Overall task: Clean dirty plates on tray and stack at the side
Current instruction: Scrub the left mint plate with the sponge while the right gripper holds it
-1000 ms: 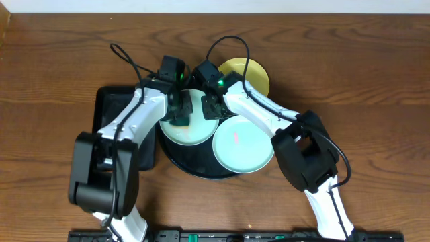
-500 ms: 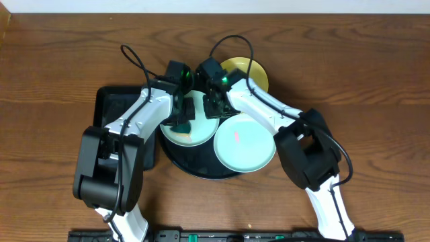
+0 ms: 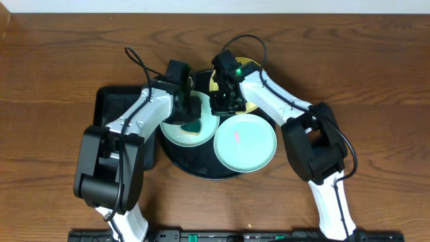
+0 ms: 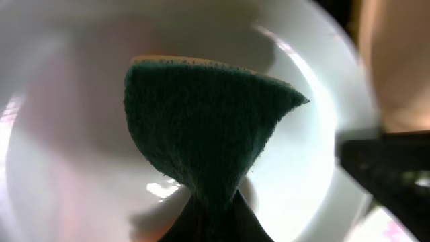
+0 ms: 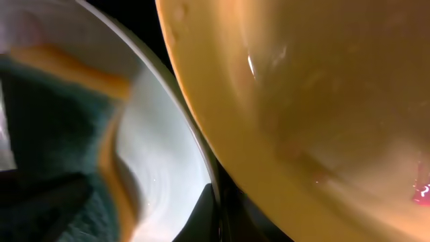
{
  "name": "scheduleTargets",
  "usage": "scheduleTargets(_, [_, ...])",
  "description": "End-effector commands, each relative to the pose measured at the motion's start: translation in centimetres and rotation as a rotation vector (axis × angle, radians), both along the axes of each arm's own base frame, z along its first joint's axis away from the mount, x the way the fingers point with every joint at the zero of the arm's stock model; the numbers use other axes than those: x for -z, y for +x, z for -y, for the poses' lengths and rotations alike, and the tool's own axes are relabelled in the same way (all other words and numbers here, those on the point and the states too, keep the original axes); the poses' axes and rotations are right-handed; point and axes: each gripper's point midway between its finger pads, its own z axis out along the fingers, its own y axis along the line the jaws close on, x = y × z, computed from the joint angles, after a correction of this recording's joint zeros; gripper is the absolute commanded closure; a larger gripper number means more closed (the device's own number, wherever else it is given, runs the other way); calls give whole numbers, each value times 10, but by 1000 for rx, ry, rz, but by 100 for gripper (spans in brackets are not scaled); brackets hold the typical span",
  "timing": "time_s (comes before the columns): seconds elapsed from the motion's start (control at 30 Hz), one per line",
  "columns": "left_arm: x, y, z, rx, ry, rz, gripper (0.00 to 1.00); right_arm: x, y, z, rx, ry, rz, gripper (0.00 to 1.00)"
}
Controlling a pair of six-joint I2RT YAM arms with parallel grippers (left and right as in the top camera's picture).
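Nearest you lay the front mint plate (image 3: pixel 248 151). It sat flat on the right half of the round tray (image 3: pixel 195 168) and reached past the tray's right rim. One pink smear (image 3: pixel 236 136) sat near its centre.

The round tray was glossy black with a raised rim. It stood on the desk (image 3: pixel 54 67), just beside the rectangular black tray (image 3: pixel 106 114) on your left.

The rear mint plate (image 3: pixel 173 131) lay on the round tray's left half, its edge close to the front mint plate.

The sponge (image 4: pixel 208 128) had a dark green face and a yellow backing. It was pressed against the inside of the rear mint plate and pinched to a narrow waist at its near end.

Your left jaws, at the tip of the left arm (image 3: pixel 141 111), were clamped on the sponge above that plate.

Your right jaws, at the tip of the right arm (image 3: pixel 269 101), were at the rear mint plate's right rim, near the tray's middle. You could not tell whether they were apart or gripping anything.

The yellow plate was the farthest item, at the tray's far right edge. From overhead the right arm hid most of it. In the right wrist view its rim ran very close to the camera.
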Motion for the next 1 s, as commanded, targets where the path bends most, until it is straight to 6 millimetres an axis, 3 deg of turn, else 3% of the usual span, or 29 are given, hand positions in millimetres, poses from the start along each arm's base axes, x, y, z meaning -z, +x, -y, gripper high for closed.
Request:
scheduleTargets(0.0, [8,-9,14,39,-55,-36,93,4,-11,-9,-43,51,-44,99])
scheduleTargets(0.07, [13,-4,-9,-43,69,-24,92,5,-10,-8,-45,46,-40,99])
scheduleTargets(0.13, [16,-1,-44,-175,251,-6,93,5,-10,-7,-44,42,-37,99])
scheduleTargets(0.23, [10,1,-85,-310,460,37,92,6,-9,-6,-42,34,-33,99])
scheduleTargets(0.3, [8,3,-93,-320,508,56,92,7,-8,-4,-40,22,-26,99])
scheduleTargets(0.53, [9,-4,-92,-311,506,26,92,7,-7,-3,-38,15,-21,99])
scheduleTargets(0.63, [14,-14,-79,-268,435,-32,93,8,-6,-2,-37,9,-18,99])
scheduleTargets(0.73, [19,-26,-34,-70,201,-108,93,8,-6,-1,-36,4,-15,99])
scheduleTargets(0.83, [10,-40,12,129,-54,-143,93,8,-6,-1,-35,4,-15,99])
scheduleTargets(0.97, [5,-39,25,173,-132,-129,92,8,-6,-1,-36,3,-16,99])
